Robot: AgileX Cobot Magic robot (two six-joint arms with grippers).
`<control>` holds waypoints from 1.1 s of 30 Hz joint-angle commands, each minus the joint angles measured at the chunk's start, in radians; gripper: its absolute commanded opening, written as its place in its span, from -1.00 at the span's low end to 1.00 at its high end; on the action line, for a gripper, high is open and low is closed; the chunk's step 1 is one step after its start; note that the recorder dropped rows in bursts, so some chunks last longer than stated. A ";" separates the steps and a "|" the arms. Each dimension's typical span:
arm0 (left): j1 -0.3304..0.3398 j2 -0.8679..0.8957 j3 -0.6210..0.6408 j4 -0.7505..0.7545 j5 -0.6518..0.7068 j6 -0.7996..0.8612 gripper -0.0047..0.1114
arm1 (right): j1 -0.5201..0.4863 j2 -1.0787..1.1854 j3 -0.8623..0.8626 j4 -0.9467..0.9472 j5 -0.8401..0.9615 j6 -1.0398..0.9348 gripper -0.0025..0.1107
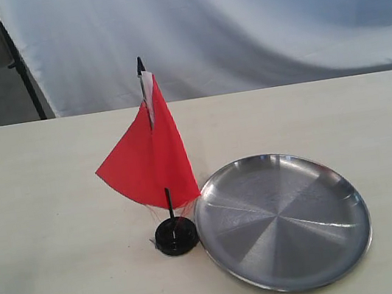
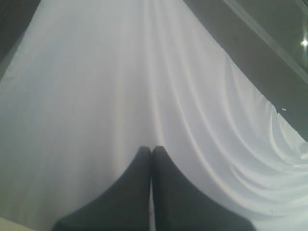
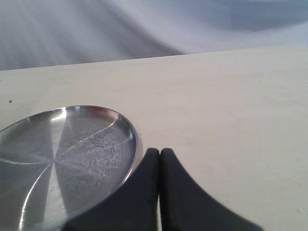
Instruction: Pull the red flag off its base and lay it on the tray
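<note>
Cream table [image 1: 43, 216], white draped cloth [image 1: 236, 21] behind it. Steel tray [image 1: 282, 219] sits on the table right of centre, nothing in it. Red flag [image 1: 150, 162] stands upright, with its black pole plugged into the base [image 1: 176, 236]. The base is on the table at the tray's left rim; can't tell if they touch. Left gripper [image 2: 152, 154]: fingers pressed together, nothing held, pointed at the white cloth. Right gripper [image 3: 160, 156]: fingers also closed together, empty, well above the table to the right of the tray. Neither gripper shows in the exterior view.
</note>
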 commanded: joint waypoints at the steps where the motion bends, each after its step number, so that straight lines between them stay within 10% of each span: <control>1: 0.005 -0.004 0.003 -0.004 0.019 -0.005 -0.92 | -0.002 -0.006 0.001 -0.012 -0.004 -0.002 -0.96; 7: 0.005 -0.004 -0.065 0.074 0.055 -0.035 -0.92 | -0.002 -0.006 0.001 -0.012 -0.004 -0.002 -0.96; 14: 0.005 0.119 -0.413 0.518 0.327 -0.206 -0.92 | -0.002 -0.006 0.001 -0.012 -0.004 -0.002 -0.96; 22: -0.007 0.432 -0.592 0.527 0.378 -0.070 -0.92 | -0.002 -0.006 0.001 -0.012 -0.004 -0.002 -0.96; 33: -0.378 0.911 -0.646 0.521 0.483 0.128 -0.92 | -0.002 -0.006 0.001 -0.012 -0.004 -0.002 -0.96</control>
